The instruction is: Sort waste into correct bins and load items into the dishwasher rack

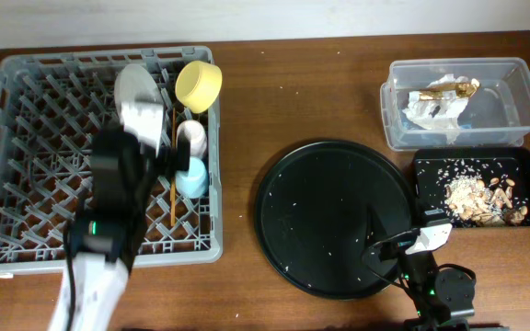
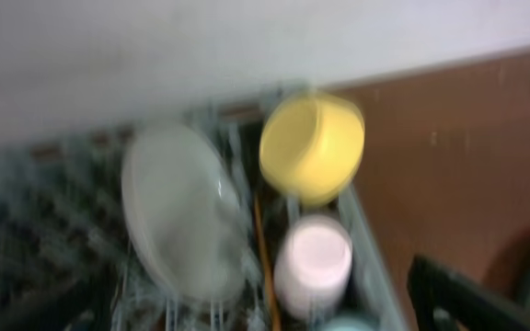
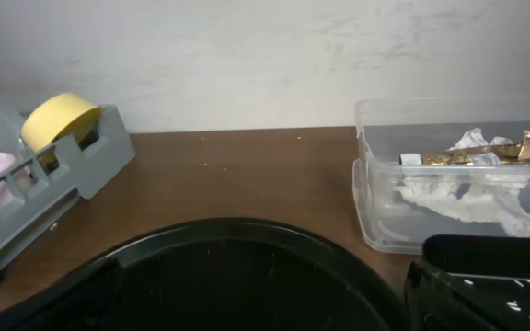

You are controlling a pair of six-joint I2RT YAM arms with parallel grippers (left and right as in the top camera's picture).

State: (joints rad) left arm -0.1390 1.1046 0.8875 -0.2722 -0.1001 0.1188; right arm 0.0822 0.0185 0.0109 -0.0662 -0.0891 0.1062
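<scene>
The grey dishwasher rack [image 1: 35, 138] holds the pale grey plate [image 1: 134, 85], the yellow bowl [image 1: 198, 85], the pink cup [image 1: 191, 138], the blue cup [image 1: 191, 176] and wooden chopsticks [image 1: 172, 198] along its right side. My left gripper [image 1: 145, 124] hovers over the rack just in front of the plate. The blurred left wrist view shows the plate [image 2: 178, 216], bowl [image 2: 311, 147] and pink cup [image 2: 313, 262], with my fingers wide apart and empty [image 2: 247, 313]. My right gripper [image 1: 385, 248] is open and empty over the round tray's right edge.
The clear tub [image 1: 509, 78] at the back right holds white tissue [image 1: 431, 112] and the gold wrapper [image 1: 451, 89]. The shallow black tray [image 1: 431, 165] in front of it holds food scraps [image 1: 481, 198]. The large round black tray [image 1: 329, 207] carries a few crumbs.
</scene>
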